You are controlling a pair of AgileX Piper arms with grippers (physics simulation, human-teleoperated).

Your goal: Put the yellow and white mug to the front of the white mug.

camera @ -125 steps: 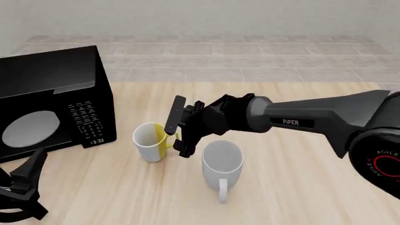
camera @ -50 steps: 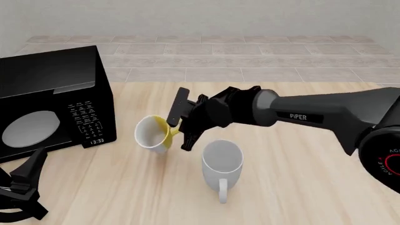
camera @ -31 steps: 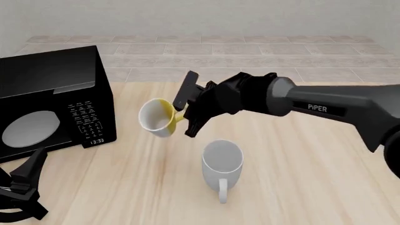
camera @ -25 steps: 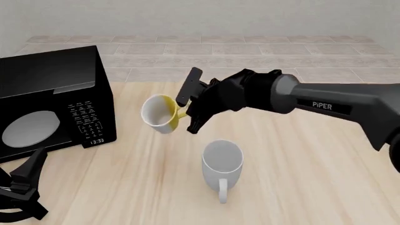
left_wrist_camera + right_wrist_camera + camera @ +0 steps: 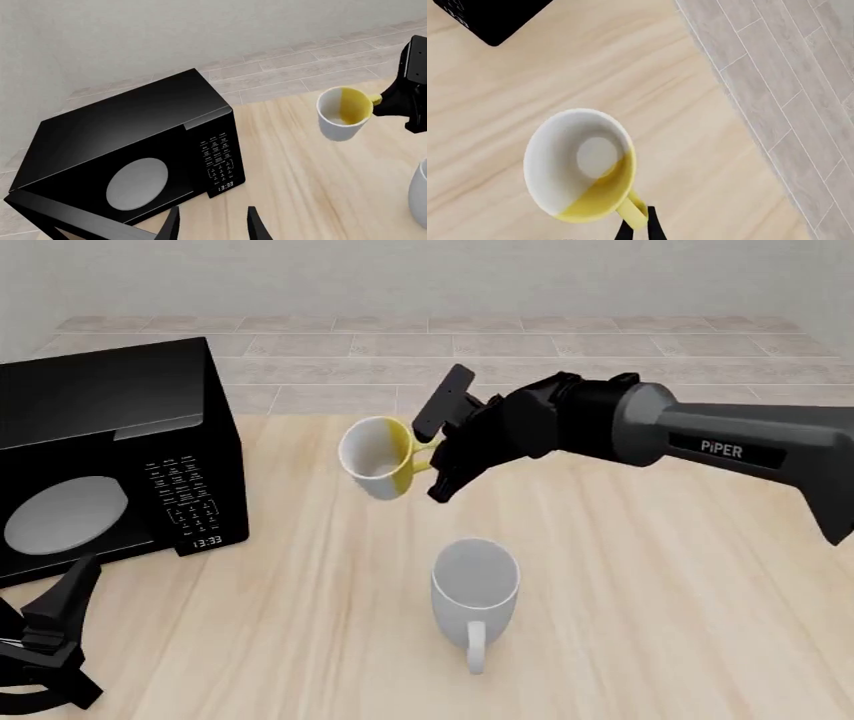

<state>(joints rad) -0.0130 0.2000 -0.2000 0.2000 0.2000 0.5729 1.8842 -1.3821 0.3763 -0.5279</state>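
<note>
Yellow and white mug (image 5: 376, 457) is held clear of the table (image 5: 641, 570), lifted and tipped so its mouth faces partly toward the front camera; judged to be mid-carry, raised so it can be moved over and past the white mug (image 5: 474, 585) without knocking it. It is gripped by its yellow loop handle, which fits the sideways tilt: weight hangs off the handle side. In the front view it sits beyond and to the left of the white mug, well apart from it, so placement at the front is not yet done.

White mug is seen upright on the table, handle pointed toward the camera side, untouched.

Right gripper (image 5: 443, 446) is clamped on the mug handle, fingers nearly closed with only the thin handle between them; in the right wrist view the yellow handle is seen running down to the dark fingertips (image 5: 650, 227). Nothing else is touched by it.

Left gripper (image 5: 212, 227) is parked low near the table edge beside the black microwave (image 5: 114, 460); its two fingers are spread apart with nothing between them, idle and holding nothing.

Microwave door is shut, clock lit; it stands to the left, apart from both mugs.
</note>
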